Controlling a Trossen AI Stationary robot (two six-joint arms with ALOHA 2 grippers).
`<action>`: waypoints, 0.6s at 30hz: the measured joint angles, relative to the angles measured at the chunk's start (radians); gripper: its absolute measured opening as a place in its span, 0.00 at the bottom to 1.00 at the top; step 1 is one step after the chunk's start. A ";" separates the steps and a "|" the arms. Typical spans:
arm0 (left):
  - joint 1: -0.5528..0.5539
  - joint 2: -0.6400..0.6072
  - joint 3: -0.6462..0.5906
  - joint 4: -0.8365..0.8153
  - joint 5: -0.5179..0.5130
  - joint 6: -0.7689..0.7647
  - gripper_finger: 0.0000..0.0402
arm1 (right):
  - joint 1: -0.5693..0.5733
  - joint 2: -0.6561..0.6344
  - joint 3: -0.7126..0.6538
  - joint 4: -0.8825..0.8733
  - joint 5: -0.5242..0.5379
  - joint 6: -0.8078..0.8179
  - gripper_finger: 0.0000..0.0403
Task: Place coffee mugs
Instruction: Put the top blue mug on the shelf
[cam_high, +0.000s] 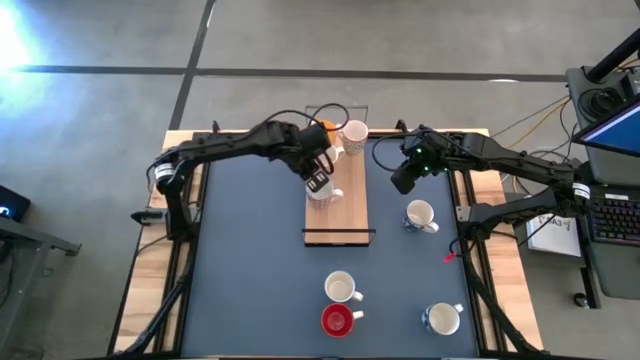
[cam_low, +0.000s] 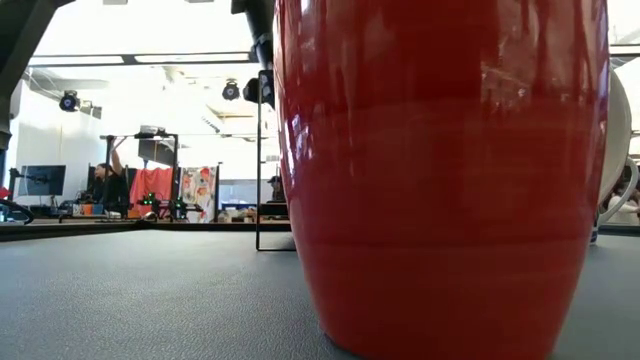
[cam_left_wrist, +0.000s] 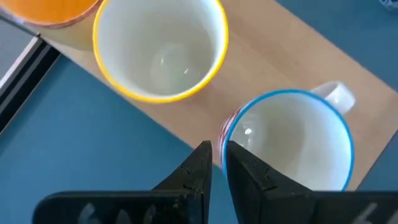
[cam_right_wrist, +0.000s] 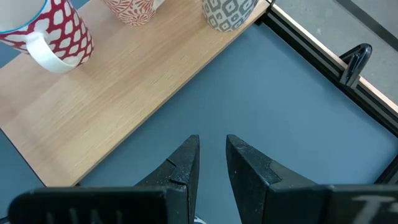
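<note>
A wooden board (cam_high: 336, 212) lies mid-table and carries four mugs: an orange one (cam_high: 327, 130) and a white one (cam_high: 352, 132) at its far end, a yellow-rimmed one just nearer, and a blue-rimmed, red-patterned one (cam_left_wrist: 292, 137) nearer its middle. My left gripper (cam_left_wrist: 217, 163) is above that blue-rimmed mug, shut on its rim. My right gripper (cam_right_wrist: 211, 146) hovers slightly open over the blue table just right of the board, holding nothing. Three white mugs (cam_high: 420, 215) (cam_high: 341, 288) (cam_high: 441, 318) and a red mug (cam_high: 338, 320) stand on the mat. My left gripper holds the blue-rimmed mug by its rim (cam_left_wrist: 225, 132), on the side opposite the handle (cam_left_wrist: 336, 96). One finger (cam_left_wrist: 249, 171) is inside the mug and the other (cam_left_wrist: 198, 165) outside. The fingers come from above, pointing down. The mug stands upright on the board.
The red mug (cam_low: 450, 180) fills most of the low view, with a white mug (cam_low: 622, 130) at its right edge. A black frame (cam_right_wrist: 311, 46) borders the mat's far side. The board's near half (cam_high: 338, 222) is bare, and open mat lies to its left.
</note>
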 joint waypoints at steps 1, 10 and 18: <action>0.000 -0.003 0.000 -0.014 0.000 0.000 0.07 | 0.000 0.000 0.000 0.000 0.000 0.000 0.17; -0.034 -0.133 -0.099 -0.087 -0.031 -0.047 0.07 | 0.000 0.000 0.000 0.000 0.000 0.000 0.17; -0.133 -0.381 -0.438 0.036 -0.033 -0.306 0.07 | 0.000 0.000 0.000 0.000 0.000 0.000 0.17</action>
